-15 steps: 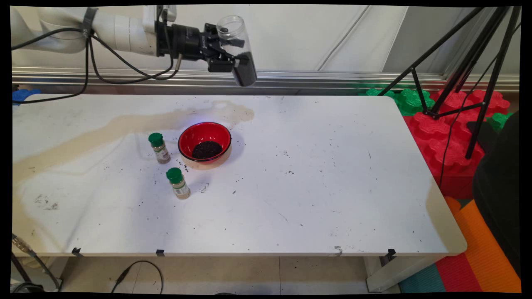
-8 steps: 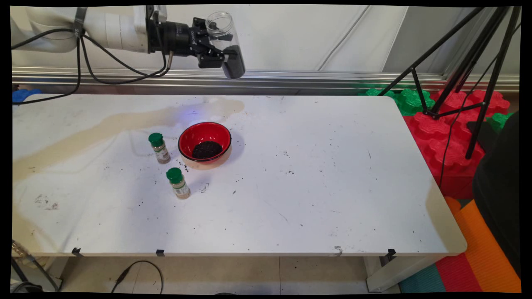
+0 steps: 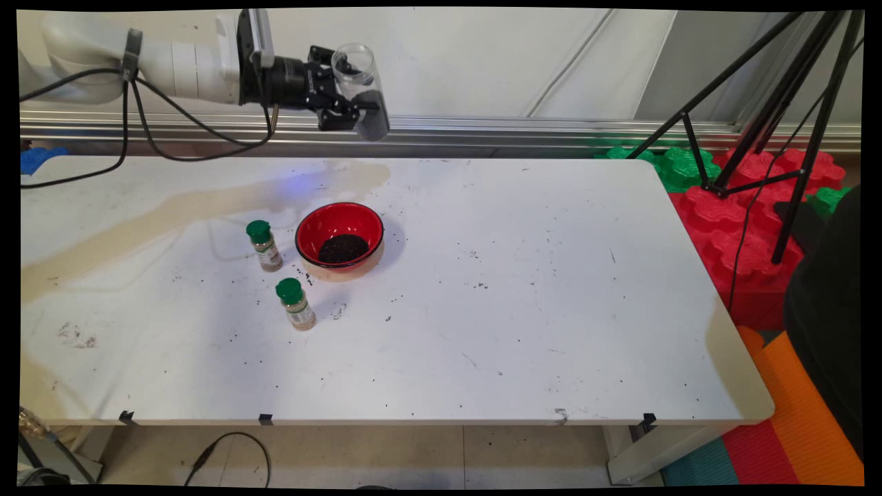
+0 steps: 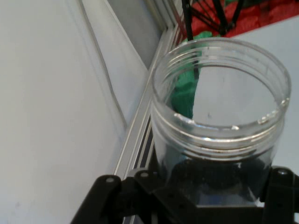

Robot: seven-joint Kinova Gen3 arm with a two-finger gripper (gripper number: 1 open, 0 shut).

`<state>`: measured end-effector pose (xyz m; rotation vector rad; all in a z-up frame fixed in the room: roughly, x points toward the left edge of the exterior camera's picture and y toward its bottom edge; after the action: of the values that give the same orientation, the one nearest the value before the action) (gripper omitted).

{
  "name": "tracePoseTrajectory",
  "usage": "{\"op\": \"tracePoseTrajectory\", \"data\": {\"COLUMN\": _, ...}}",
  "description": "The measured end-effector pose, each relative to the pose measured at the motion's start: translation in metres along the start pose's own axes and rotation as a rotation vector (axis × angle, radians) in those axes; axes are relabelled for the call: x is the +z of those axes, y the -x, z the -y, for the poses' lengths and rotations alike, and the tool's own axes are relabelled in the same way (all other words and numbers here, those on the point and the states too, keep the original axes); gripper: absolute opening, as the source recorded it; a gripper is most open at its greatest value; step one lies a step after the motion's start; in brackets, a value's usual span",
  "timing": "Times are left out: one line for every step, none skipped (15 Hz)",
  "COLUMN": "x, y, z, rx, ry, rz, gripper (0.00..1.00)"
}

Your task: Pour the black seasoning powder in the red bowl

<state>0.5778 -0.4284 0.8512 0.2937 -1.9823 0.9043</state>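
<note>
High above the table's far edge, my gripper (image 3: 350, 103) is shut on a clear plastic jar (image 3: 360, 88), open mouth up and slightly tilted, with dark grains in its lower part. The hand view shows the jar (image 4: 219, 116) close up, its threaded rim open, the gripper (image 4: 196, 196) clasping it from both sides. Below on the table stands a red bowl (image 3: 324, 224) holding a heap of dark grains (image 3: 342, 248). Two green-capped spice bottles stand left of the bowl, one (image 3: 264, 244) beside it and one (image 3: 295, 303) nearer the front.
Dark crumbs are scattered over the white table (image 3: 517, 310). A black tripod (image 3: 785, 124) stands over red and green foam blocks (image 3: 737, 227) past the table's right end. An aluminium rail (image 3: 517, 131) runs along the wall behind.
The arm has drawn back to the left with the jar, which has also dropped slightly lower than half a second ago. Bowl and bottles have not moved.
</note>
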Motion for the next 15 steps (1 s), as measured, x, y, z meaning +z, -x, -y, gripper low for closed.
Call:
{"op": "tracePoseTrajectory", "data": {"x": 0.0, "y": 0.005, "z": -0.002, "rx": 0.018, "ry": -0.001, "rz": 0.012, "gripper": 0.0}}
{"op": "tracePoseTrajectory", "data": {"x": 0.0, "y": 0.009, "z": -0.004, "rx": 0.034, "ry": -0.001, "rz": 0.021, "gripper": 0.0}}
{"op": "tracePoseTrajectory", "data": {"x": 0.0, "y": 0.014, "z": -0.006, "rx": 0.056, "ry": 0.0, "rz": 0.032, "gripper": 0.0}}
{"op": "tracePoseTrajectory", "data": {"x": -0.001, "y": 0.019, "z": -0.009, "rx": 0.081, "ry": 0.002, "rz": 0.043, "gripper": 0.0}}
{"op": "tracePoseTrajectory", "data": {"x": -0.001, "y": 0.023, "z": -0.011, "rx": 0.103, "ry": 0.004, "rz": 0.051, "gripper": 0.0}}
{"op": "tracePoseTrajectory", "data": {"x": -0.001, "y": 0.025, "z": -0.012, "rx": 0.119, "ry": 0.006, "rz": 0.056, "gripper": 0.0}}
{"op": "tracePoseTrajectory", "data": {"x": -0.001, "y": 0.029, "z": -0.014, "rx": 0.142, "ry": 0.008, "rz": 0.063, "gripper": 0.0}}
{"op": "tracePoseTrajectory", "data": {"x": -0.002, "y": 0.033, "z": -0.017, "rx": 0.177, "ry": 0.014, "rz": 0.07, "gripper": 0.0}}
{"op": "tracePoseTrajectory", "data": {"x": -0.003, "y": 0.037, "z": -0.019, "rx": 0.205, "ry": 0.019, "rz": 0.075, "gripper": 0.0}}
{"op": "tracePoseTrajectory", "data": {"x": -0.004, "y": 0.039, "z": -0.021, "rx": 0.223, "ry": 0.022, "rz": 0.078, "gripper": 0.0}}
{"op": "tracePoseTrajectory", "data": {"x": -0.006, "y": 0.043, "z": -0.024, "rx": 0.265, "ry": 0.031, "rz": 0.084, "gripper": 0.0}}
{"op": "tracePoseTrajectory", "data": {"x": -0.008, "y": 0.047, "z": -0.026, "rx": 0.3, "ry": 0.038, "rz": 0.088, "gripper": 0.0}}
{"op": "tracePoseTrajectory", "data": {"x": -0.01, "y": 0.05, "z": -0.029, "rx": 0.334, "ry": 0.045, "rz": 0.092, "gripper": 0.0}}
{"op": "tracePoseTrajectory", "data": {"x": -0.012, "y": 0.053, "z": -0.031, "rx": 0.365, "ry": 0.05, "rz": 0.095, "gripper": 0.0}}
{"op": "tracePoseTrajectory", "data": {"x": -0.014, "y": 0.056, "z": -0.033, "rx": 0.399, "ry": 0.056, "rz": 0.098, "gripper": 0.0}}
